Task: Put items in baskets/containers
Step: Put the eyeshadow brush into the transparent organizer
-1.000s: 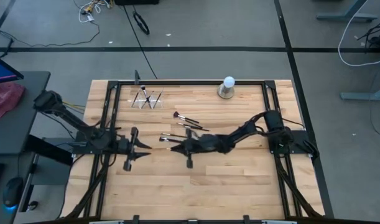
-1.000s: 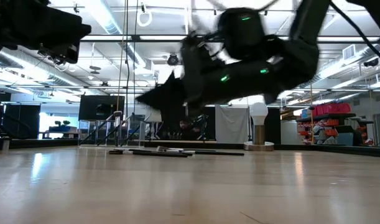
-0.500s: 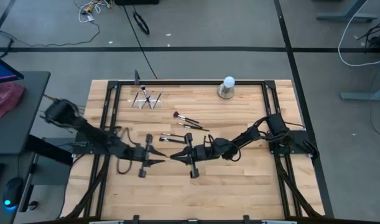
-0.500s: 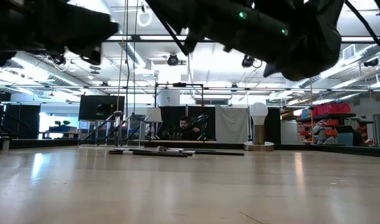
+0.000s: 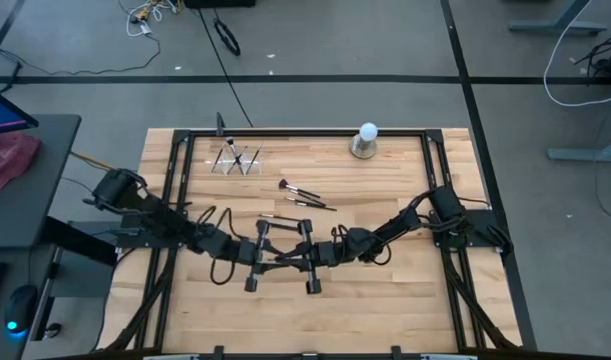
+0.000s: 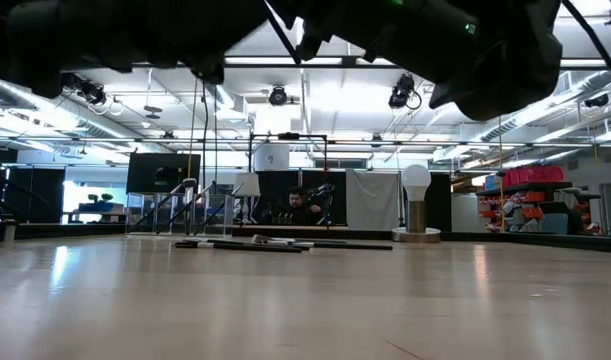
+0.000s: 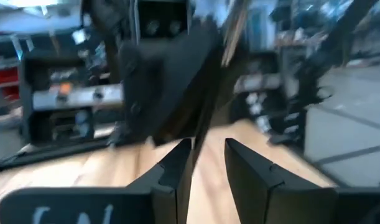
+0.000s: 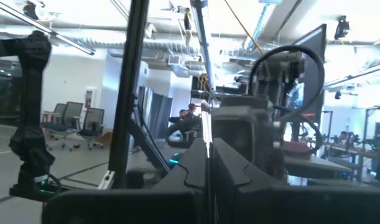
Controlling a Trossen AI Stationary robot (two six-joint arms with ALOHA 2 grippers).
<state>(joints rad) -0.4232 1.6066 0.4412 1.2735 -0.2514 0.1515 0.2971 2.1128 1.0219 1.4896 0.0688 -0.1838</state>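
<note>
1. My right gripper (image 5: 285,259) sits low at the centre of the high view, fingers pinched on a thin makeup brush (image 8: 206,140).
2. My left gripper (image 5: 273,257) faces it, nearly touching; its fingers (image 7: 177,171) stand slightly apart, with the brush's end between them.
3. More loose brushes (image 5: 303,194) lie just above centre.
4. The clear holder (image 5: 236,160) stands upper left, brushes inside.

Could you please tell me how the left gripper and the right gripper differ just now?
The left gripper is open, fingers apart; the right gripper is shut on a thin brush. The left gripper reaches in from the table's left, the right gripper from its right. Both meet above mid-table.
</note>
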